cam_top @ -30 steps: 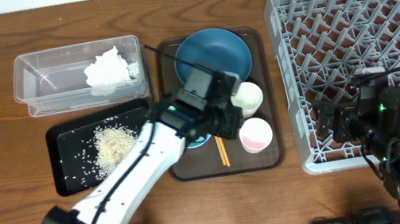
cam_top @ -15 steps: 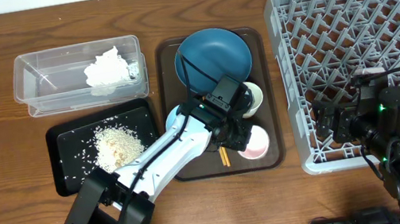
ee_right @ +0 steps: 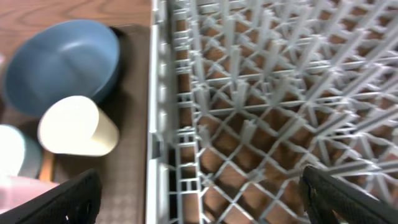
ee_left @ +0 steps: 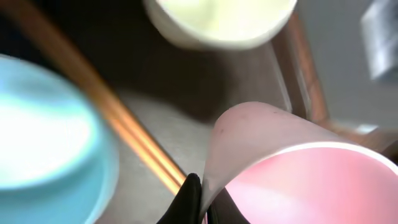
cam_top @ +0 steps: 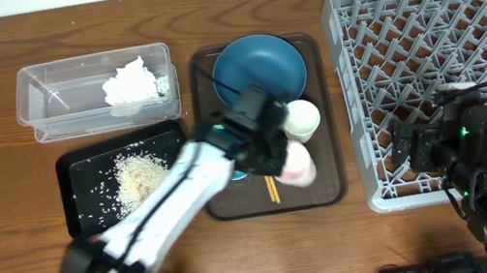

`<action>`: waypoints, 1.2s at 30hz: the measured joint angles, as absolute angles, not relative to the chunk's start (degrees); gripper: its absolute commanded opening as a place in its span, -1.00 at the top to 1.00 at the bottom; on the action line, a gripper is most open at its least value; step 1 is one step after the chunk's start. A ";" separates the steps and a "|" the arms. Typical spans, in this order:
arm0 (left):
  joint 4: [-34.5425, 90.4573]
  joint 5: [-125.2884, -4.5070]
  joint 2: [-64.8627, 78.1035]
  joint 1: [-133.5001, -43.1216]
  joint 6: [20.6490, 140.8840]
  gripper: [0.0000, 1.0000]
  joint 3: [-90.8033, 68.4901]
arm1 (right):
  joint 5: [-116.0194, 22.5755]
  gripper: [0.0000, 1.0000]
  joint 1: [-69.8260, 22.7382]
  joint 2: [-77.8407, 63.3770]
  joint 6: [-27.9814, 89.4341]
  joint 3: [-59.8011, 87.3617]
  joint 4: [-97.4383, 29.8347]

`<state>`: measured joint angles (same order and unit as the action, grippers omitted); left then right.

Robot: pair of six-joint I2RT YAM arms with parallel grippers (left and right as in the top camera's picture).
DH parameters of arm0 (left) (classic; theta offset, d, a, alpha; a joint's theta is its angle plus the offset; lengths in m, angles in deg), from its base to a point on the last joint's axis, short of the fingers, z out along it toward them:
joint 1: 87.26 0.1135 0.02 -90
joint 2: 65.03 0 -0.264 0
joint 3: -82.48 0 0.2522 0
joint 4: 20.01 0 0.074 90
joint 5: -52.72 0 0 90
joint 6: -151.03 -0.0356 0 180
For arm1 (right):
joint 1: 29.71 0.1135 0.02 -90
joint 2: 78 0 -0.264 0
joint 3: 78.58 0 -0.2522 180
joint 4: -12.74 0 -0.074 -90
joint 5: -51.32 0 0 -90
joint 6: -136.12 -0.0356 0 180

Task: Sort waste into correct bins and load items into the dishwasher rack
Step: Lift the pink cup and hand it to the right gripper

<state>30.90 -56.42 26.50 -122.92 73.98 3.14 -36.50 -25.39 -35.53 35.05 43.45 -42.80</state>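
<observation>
My left gripper (cam_top: 282, 158) is shut on the rim of the pink cup (cam_top: 299, 167) over the brown tray (cam_top: 329, 192). In the left wrist view its black fingertips (ee_left: 189, 198) pinch the wall of the pink cup (ee_left: 298, 180), one inside and one outside. A cream cup (cam_top: 301, 120) lies beside it, also in the left wrist view (ee_left: 217, 18). A blue bowl (cam_top: 259, 70) sits at the tray's back. Chopsticks (ee_left: 112, 118) and a light blue bowl (ee_left: 43, 130) lie to the left. My right gripper (ee_right: 199, 205) is open and empty above the grey dishwasher rack (cam_top: 439, 7), near its front left corner.
A clear container (cam_top: 61, 97) holding crumpled white tissue (cam_top: 132, 81) stands at the back left. A black tray (cam_top: 84, 181) with spilled rice (cam_top: 137, 178) lies in front of it. The rack takes up the right side of the table.
My left gripper has moved down from the cream cup to the pink cup and shut on its rim; the cup has shifted slightly left and tilted. The right arm has moved slightly right.
</observation>
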 measured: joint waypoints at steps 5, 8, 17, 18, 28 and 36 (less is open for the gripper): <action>29.28 -57.51 18.52 -113.57 78.37 0.88 3.14 | -37.95 -0.99 -25.39 -33.12 37.15 43.45 -42.40; 25.28 -65.23 17.73 -107.34 80.56 0.87 3.12 | -44.33 -0.98 -25.39 -30.26 40.04 43.45 -41.48; 13.24 -99.58 25.89 -98.18 83.23 0.88 3.12 | -75.78 -0.98 -25.33 -19.09 53.37 43.43 -36.20; 12.65 -101.81 26.83 -98.11 83.47 0.88 3.12 | -77.94 -0.99 -25.30 -17.91 54.22 43.43 -35.56; 11.25 -114.56 32.71 -98.38 85.06 0.88 3.12 | -96.28 -0.93 -24.71 -5.25 58.24 43.30 -18.51; 10.99 -117.03 32.73 -98.66 86.15 0.87 3.12 | -101.09 -0.95 -20.89 -1.36 58.00 43.25 -6.71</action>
